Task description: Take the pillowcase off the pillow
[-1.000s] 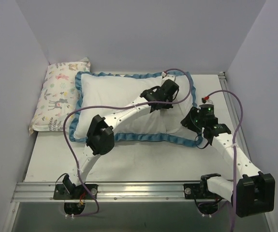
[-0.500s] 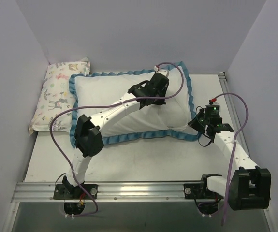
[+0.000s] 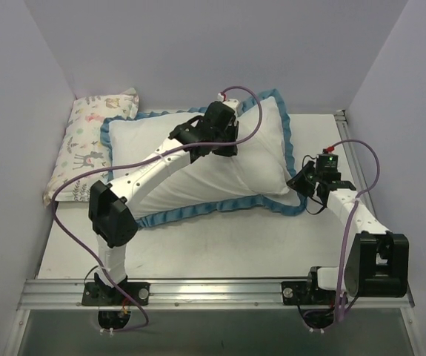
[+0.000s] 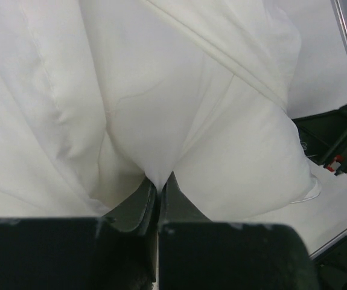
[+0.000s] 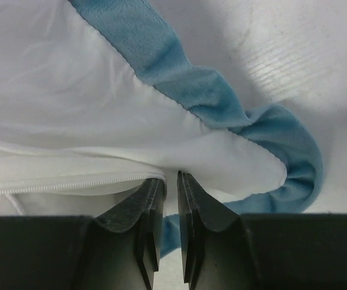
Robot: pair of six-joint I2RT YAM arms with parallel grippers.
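Note:
The pillowcase (image 3: 261,159) lies white side up, its blue ruffled trim (image 3: 198,210) around the edge. My left gripper (image 3: 229,147) is shut on a pinched fold of its white fabric (image 4: 191,90) and holds the middle bunched up off the table. My right gripper (image 3: 301,184) is at the case's near right corner. Its jaws (image 5: 171,178) stand a narrow gap apart with nothing between them, the tips against the zippered white edge (image 5: 70,183) beside the blue trim (image 5: 221,96). The pillow is hidden inside the case.
A smaller pastel animal-print pillow (image 3: 87,148) lies against the left wall, touching the case's left trim. Lilac walls close in the back and both sides. A metal rail (image 3: 213,289) runs along the near edge. Purple cables loop above both arms.
My left gripper has moved left and back, dragging and lifting the pillowcase so it tents up. The right gripper's jaws have narrowed, and it stays at the right corner.

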